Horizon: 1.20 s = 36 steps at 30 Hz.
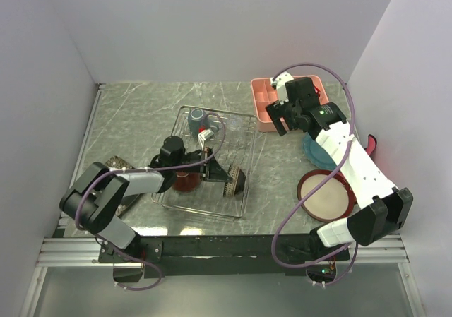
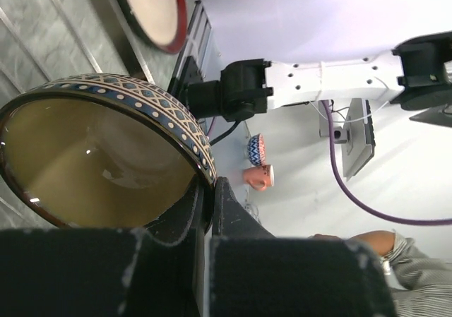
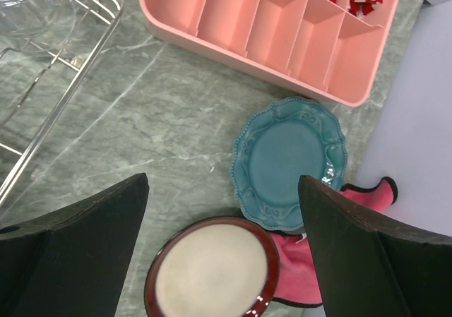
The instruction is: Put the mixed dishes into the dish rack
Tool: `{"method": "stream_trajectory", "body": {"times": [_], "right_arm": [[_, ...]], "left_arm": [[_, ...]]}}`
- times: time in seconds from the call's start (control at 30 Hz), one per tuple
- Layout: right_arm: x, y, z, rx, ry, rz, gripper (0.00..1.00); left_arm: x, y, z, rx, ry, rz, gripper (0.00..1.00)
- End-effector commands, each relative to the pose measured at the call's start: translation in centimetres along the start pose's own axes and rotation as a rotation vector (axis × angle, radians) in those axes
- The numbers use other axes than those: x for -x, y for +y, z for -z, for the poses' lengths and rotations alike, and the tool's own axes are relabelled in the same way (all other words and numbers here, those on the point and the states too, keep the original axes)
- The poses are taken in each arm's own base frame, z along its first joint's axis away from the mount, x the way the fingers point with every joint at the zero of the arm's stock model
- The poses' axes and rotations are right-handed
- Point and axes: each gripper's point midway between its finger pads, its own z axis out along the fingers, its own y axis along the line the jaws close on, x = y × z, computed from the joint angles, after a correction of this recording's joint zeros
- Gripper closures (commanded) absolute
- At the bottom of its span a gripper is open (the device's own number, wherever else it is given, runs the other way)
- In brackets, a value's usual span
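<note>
Near right on the desk (image 1: 141, 112) lay the red-rimmed cream round plate (image 1: 326, 196), not loaded yet. Left of it, the left pincer (image 2: 210, 198) was clenched on the rim of the small dark patterned bowl (image 2: 106, 158), holding it tipped on edge over the near right part of the dish rack (image 1: 248, 169) (couldn't tell if it touched the wire). The red bowl (image 1: 186, 181) sat in the rack just left of it, close to the pincer.

Step in hand, as judged: set the patterned bowl down in the rack. To do it well, lower slowly and keep clear of the red bowl. Let the bowl seat on the wires before letting go, then back straight out so the fingers don't drag it over.

Farther right, the teal scalloped plate (image 3: 289, 163) lay on the desk, outside the rack. Far left in the rack stood the grey-blue mug (image 1: 197, 116). Farthest, the right pincer (image 1: 277, 119) hung released, grasping nothing, beside the pink tray (image 3: 268, 31).
</note>
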Motion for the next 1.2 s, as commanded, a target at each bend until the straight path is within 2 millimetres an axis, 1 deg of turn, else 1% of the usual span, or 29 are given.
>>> {"method": "stream_trajectory", "body": {"times": [0.0,0.03,0.07,0.2,0.33,0.4,0.43,0.53,0.6,0.63,0.67,0.7,0.73,0.77,0.8,0.83,0.97,1.0,1.03,1.07,1.1,1.13,1.17], "right_arm": [[1.0,-0.1,0.7,0.016,-0.04,-0.034,0.06],[1.1,-0.1,0.7,0.021,-0.041,-0.036,0.06],[1.2,0.1,0.7,0.03,-0.044,-0.04,0.06],[1.1,0.6,0.6,0.053,-0.04,-0.045,0.06],[0.8,1.1,0.0,0.07,-0.029,-0.045,0.06],[0.9,1.2,-0.2,0.078,-0.027,-0.047,0.06],[1.2,1.2,-0.1,0.08,-0.032,-0.051,0.06],[1.5,1.5,-0.4,0.094,-0.033,-0.054,0.06],[1.8,1.4,-0.5,0.096,-0.034,-0.056,0.06],[1.8,1.6,-0.6,0.1,-0.029,-0.057,0.06],[1.9,1.6,-0.6,0.101,-0.031,-0.058,0.06],[2.1,1.5,-0.5,0.102,-0.035,-0.061,0.06],[2.3,1.5,-0.5,0.105,-0.037,-0.064,0.06],[2.3,1.6,-0.5,0.108,-0.038,-0.066,0.06],[2.4,1.6,-0.5,0.109,-0.04,-0.069,0.06],[2.5,1.8,-0.6,0.115,-0.04,-0.069,0.06],[2.9,1.7,-0.3,0.123,-0.049,-0.078,0.06],[2.8,1.8,-0.3,0.124,-0.047,-0.079,0.06],[2.9,1.8,-0.2,0.125,-0.051,-0.081,0.06],[2.8,1.9,-0.2,0.13,-0.049,-0.082,0.06],[2.7,1.9,-0.2,0.131,-0.047,-0.082,0.06],[2.6,2.0,-0.2,0.132,-0.047,-0.083,0.06],[2.5,2.1,-0.2,0.136,-0.045,-0.083,0.06]], "left_arm": [[1.1,-1.5,-0.7,-0.047,-0.014,-0.025,0.99],[1.1,-0.7,-0.9,-0.035,-0.01,0.001,0.99],[1.1,-0.5,-0.9,-0.034,-0.009,0.02,0.99],[1.7,-0.5,-1.5,-0.068,-0.005,0.041,0.99],[1.6,1.2,-1.8,-0.052,0.011,0.123,0.99],[1.8,2.2,-1.2,-0.024,-0.01,0.167,0.99],[2.4,2.3,-0.5,-0.019,-0.032,0.169,0.99],[2.5,3.5,0.6,0.019,-0.039,0.202,0.99],[2.2,4.0,0.9,0.045,-0.03,0.227,0.99],[2.3,3.9,1.1,0.055,-0.024,0.196,0.97],[2.4,3.8,1.1,0.062,-0.021,0.187,0.8],[2.5,3.5,1.1,0.075,-0.01,0.19,0.73],[2.8,3.1,1.2,0.083,-0.012,0.139,0.69],[2.9,3.3,1.3,0.109,-0.012,0.14,0.63],[2.8,3.8,1.5,0.159,-0.004,0.18,0.59],[3.0,3.9,1.9,0.188,-0.011,0.135,0.52],[3.9,4.6,2.8,0.28,-0.045,0.116,0.47],[4.4,4.1,2.9,0.292,-0.055,0.101,0.46],[4.1,4.5,3.2,0.325,-0.044,0.115,0.42],[4.0,4.8,3.5,0.36,-0.04,0.128,0.4],[5.0,4.6,3.7,0.398,-0.061,0.1,0.39],[4.3,5.1,4.5,0.457,-0.039,0.118,0.39],[5.1,5.0,5.0,0.499,-0.059,0.102,0.37]]}}
